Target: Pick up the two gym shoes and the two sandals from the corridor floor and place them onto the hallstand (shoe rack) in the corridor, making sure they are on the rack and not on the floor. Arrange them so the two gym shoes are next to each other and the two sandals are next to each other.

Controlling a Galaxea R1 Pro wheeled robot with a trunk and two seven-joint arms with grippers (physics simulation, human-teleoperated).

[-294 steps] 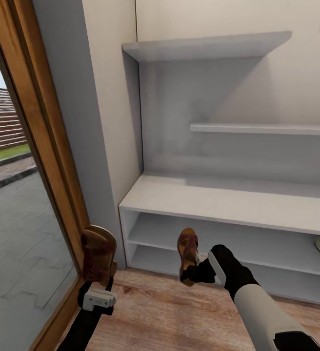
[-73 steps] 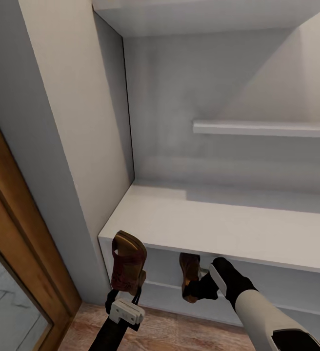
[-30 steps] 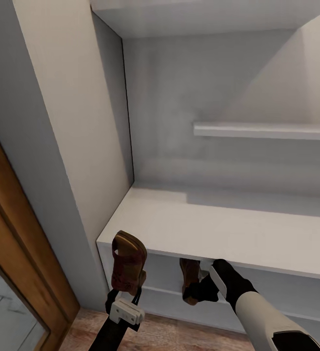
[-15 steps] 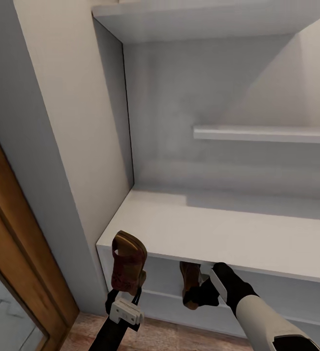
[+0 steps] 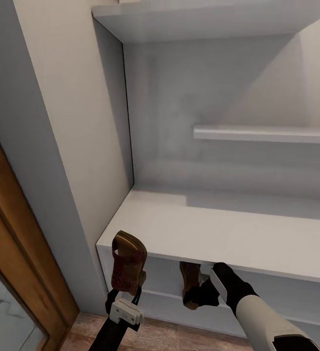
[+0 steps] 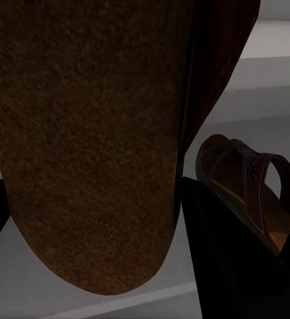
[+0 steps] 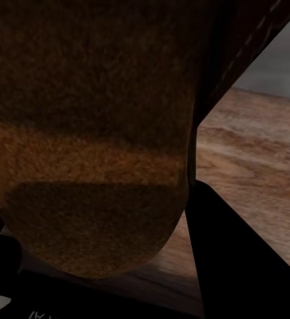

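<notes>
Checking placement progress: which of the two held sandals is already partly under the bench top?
The sandal in the right gripper: its upper part disappears beneath the hallstand top. The left gripper's sandal stands before the front edge.

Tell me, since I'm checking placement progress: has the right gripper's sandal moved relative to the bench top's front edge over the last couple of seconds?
No. The sandal still sits partly under the hallstand's bench top, inside the shelf opening.

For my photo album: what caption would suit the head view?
Each end effector holds a brown sandal: the left one in front of the hallstand, the right one partly under its top.
</notes>
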